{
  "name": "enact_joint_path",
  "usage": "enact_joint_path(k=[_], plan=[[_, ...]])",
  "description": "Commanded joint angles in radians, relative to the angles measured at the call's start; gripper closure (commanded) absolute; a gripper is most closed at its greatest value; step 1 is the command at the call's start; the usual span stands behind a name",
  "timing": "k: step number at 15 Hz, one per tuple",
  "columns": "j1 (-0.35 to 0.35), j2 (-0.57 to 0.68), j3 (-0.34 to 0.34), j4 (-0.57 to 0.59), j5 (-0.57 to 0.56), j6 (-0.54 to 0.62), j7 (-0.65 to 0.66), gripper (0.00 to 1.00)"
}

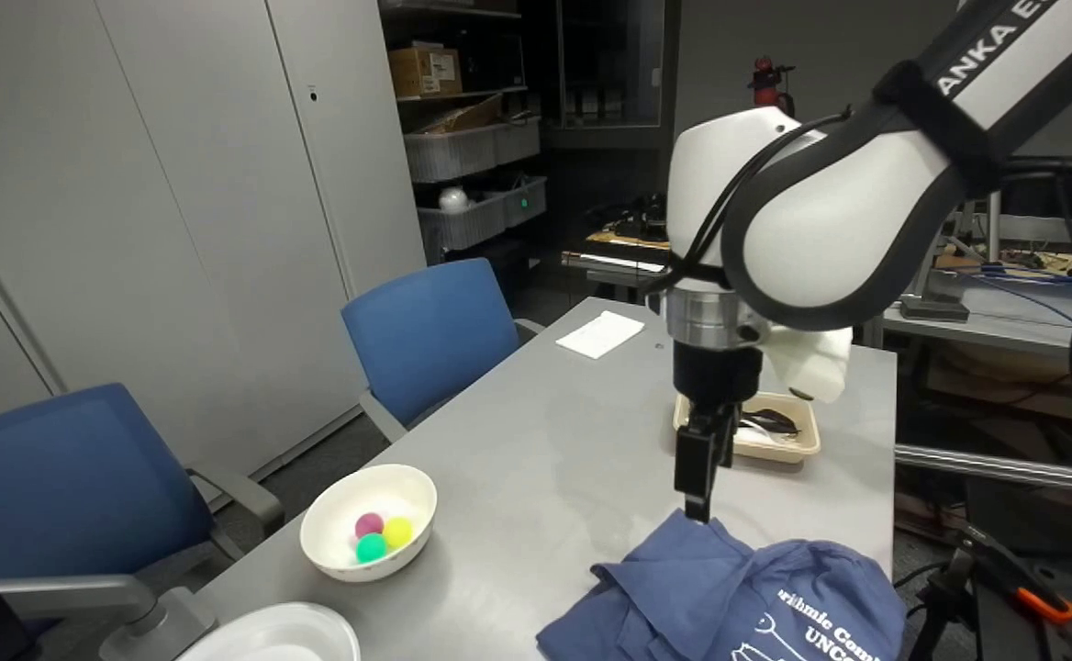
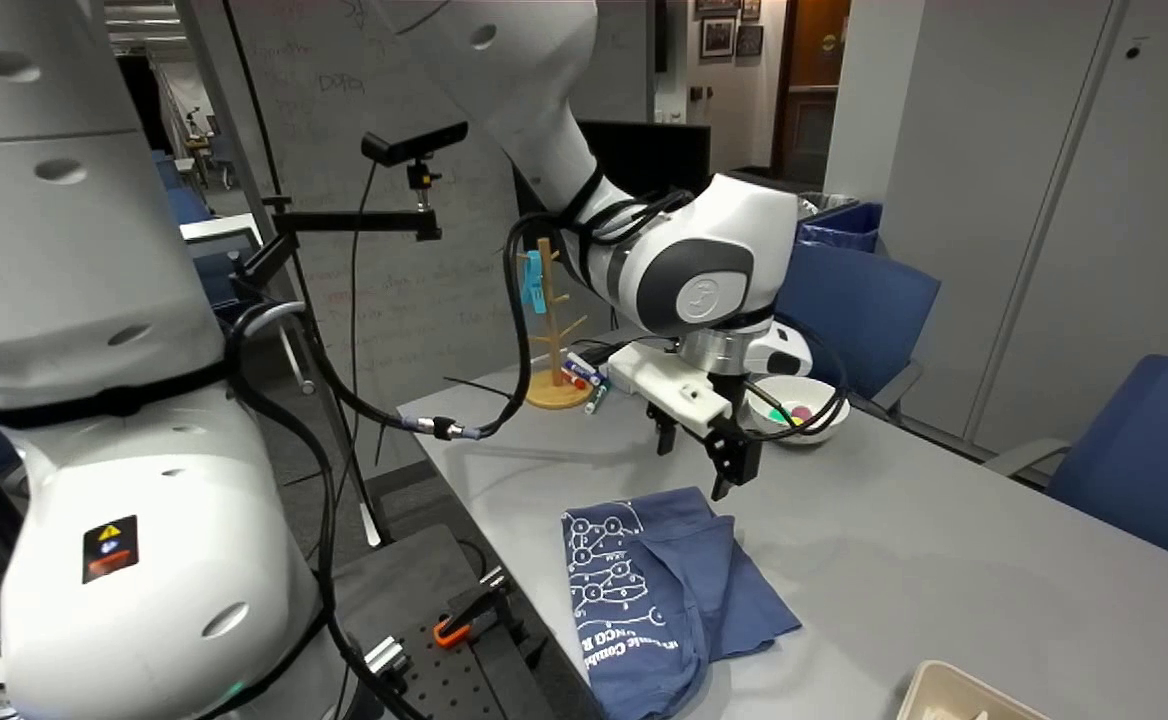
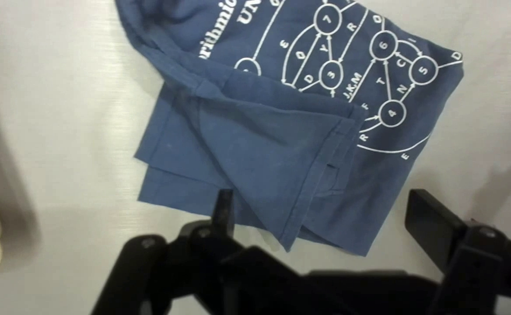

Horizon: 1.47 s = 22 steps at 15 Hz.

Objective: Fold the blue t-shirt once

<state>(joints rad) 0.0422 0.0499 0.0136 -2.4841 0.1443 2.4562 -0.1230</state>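
Smooth grey tabletop (image 2: 964,560): our work surface, in a room with tall pale flat-fronted cabinets (image 1: 178,202) along one side.
Black two-fingered gripper (image 3: 321,197): fingers (image 3: 225,210) set wide, nothing pinched between them. Whether a tip brushes anything, we cannot tell.
Navy-blue cloth t-shirt with white printed lettering (image 2: 634,580): lies on the tabletop beneath and beside the gripper, its edge showing between the fingers in the wrist view.
Plain blue cloth flap (image 3: 264,148): turned over part of the print, corner pointing into the gap. We judge the single fold at least partly in place; whether it counts as complete, we cannot say.
Fold, if done: next move, to our mind, is a straight lift, tips kept from dragging the layers.
Fold, if unfinished: we would lower, close on the edge, carry it over and let go; cloth this soft may slide on the smooth tabletop.
Shallow beige tray (image 1: 775,453): near the t-shirt, not touching it.
White round bowl (image 1: 339,514): well apart, holding three small coloured balls (image 1: 397,532); no part in the fold, we think.
Blue-backed chairs (image 1: 435,330): stand along the tabletop's long side.
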Motion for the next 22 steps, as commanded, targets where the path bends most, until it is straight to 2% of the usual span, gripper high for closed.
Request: enact_joint_path(k=[1, 3, 9, 15, 22], plan=[[-0.001, 0.023, 0.026, 0.012, 0.026, -0.002, 0.002, 0.0], [0.011, 0.052, 0.049, 0.031, 0.051, -0.002, 0.002, 0.0], [0.014, 0.094, 0.053, 0.059, 0.061, -0.024, 0.003, 0.0], [0.053, 0.283, 0.09, 0.151, 0.031, 0.009, 0.094, 0.0], [0.152, 0.516, 0.096, 0.343, -0.047, -0.011, 0.268, 0.0]])
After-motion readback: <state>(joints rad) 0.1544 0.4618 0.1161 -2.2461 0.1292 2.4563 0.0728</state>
